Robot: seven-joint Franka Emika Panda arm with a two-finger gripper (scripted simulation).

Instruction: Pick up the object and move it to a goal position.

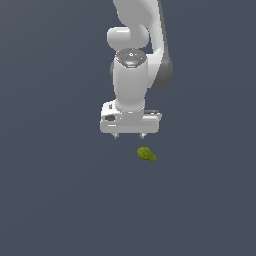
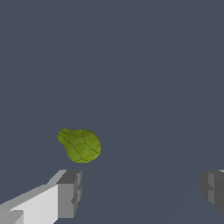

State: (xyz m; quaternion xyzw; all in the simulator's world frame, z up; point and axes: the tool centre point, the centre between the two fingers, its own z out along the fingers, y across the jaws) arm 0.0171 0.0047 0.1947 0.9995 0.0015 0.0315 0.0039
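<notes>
Exterior view: object tapers toward lower right, below gripper.

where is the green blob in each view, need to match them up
Exterior view: the green blob lies below the gripper, toward the exterior view's right.
Wrist view: the blob sits beyond one gripper finger, outside the open gap.
Shared landmark: the gripper fingertips.

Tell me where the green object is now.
In the exterior view the object lies on the dark floor, just below the open gripper and slightly toward that view's right, not between the fingers.
</notes>
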